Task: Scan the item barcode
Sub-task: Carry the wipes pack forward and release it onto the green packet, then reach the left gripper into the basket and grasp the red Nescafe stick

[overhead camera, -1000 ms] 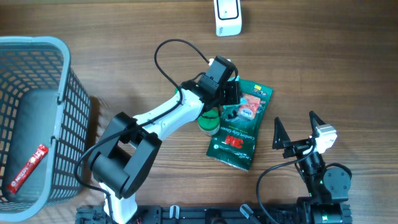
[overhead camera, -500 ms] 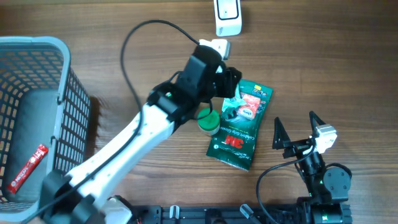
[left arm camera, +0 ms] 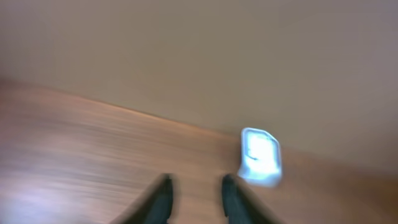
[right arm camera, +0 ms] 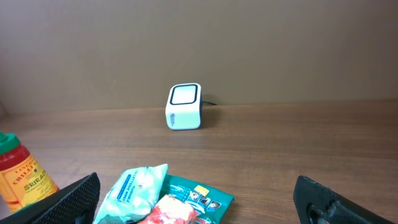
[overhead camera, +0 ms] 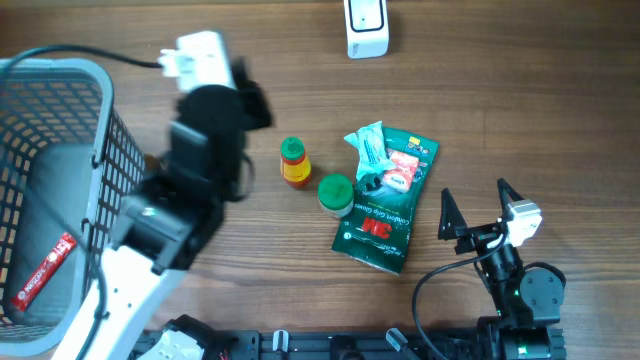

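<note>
now: left claw (left arm camera: 196, 183) narrowly parted, empty, blurred; right claw (overhead camera: 473, 190) splayed wide; boxy white scanner (right arm camera: 184, 106) on wood-grain table (overhead camera: 520, 90).

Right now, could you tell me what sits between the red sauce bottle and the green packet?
A small green-lidded jar sits between the sauce bottle and the green packet, close to the packet's edge. The overhead view shows it.

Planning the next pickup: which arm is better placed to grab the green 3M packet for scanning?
Right, probably. The right gripper sits open near the green 3M packet; the left gripper is away by the basket.
</note>
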### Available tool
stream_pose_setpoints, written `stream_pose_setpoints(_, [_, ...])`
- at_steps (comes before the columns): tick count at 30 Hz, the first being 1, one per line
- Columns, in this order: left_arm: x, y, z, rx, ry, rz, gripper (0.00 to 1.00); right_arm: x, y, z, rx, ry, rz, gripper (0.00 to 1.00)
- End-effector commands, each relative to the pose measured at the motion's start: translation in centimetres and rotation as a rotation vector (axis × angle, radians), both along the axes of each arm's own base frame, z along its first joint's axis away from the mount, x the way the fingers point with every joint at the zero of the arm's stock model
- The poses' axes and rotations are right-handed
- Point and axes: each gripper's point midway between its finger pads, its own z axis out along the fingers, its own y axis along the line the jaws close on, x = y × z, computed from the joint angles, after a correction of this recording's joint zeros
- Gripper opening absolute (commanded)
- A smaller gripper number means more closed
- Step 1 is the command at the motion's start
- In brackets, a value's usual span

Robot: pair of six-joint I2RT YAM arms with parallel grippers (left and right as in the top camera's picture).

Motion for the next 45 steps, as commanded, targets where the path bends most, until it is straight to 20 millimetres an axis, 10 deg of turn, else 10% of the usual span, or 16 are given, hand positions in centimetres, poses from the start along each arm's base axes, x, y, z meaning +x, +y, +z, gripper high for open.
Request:
stream_pose_setpoints(1, [-0.6,9.9,2.3,-0.034,-0.071,0.306,0.93,0.0,0.0,0.1,-0.011,-0.009,-0.003,1.0])
stream_pose_setpoints(2, [-1.0,12.8,2.2,-0.075,-0.075,0.401,0.93,0.0,0.0,0.1,-0.011,-0.009,-0.003,1.0])
stream_pose_setpoints(5, [-4.0,22.2,-1.3,-0.308,-0.036,0.745,0.13,0.0,0.0,0.1,-0.011,-0.009,-0.003,1.0])
stream_pose_setpoints(6, [-5.1,24.5,-3.2,-0.406,0.002,0.831,0.04,0.0,0.0,0.1,-0.01,-0.009,-0.003,1.0])
stream_pose_setpoints(12, [-9.6,32.1,-13.0,-0.811,0.196,1.187,0.04,0.0,0.0,0.1,-0.01,-0.009,-0.003,1.0])
stream_pose_setpoints(16, [-11.2,33.5,-19.5,-0.843,0.428,1.317,0.29,0.0,0.0,0.1,-0.011,-0.009,-0.003,1.0])
stream_pose_setpoints(20, [-11.1,33.6,-23.9,-0.848,0.586,1.358,1.0,0.0,0.0,0.1,-0.01,-0.009,-0.003,1.0])
stream_pose_setpoints(33, [-11.7,34.0,-31.5,-0.808,0.825,1.436,1.0,0.0,0.0,0.1,-0.011,-0.009,-0.003,1.0])
stream_pose_setpoints(45, [-12.1,34.5,-32.1,-0.774,0.833,1.465,1.0,0.0,0.0,0.1,-0.01,-0.009,-0.003,1.0])
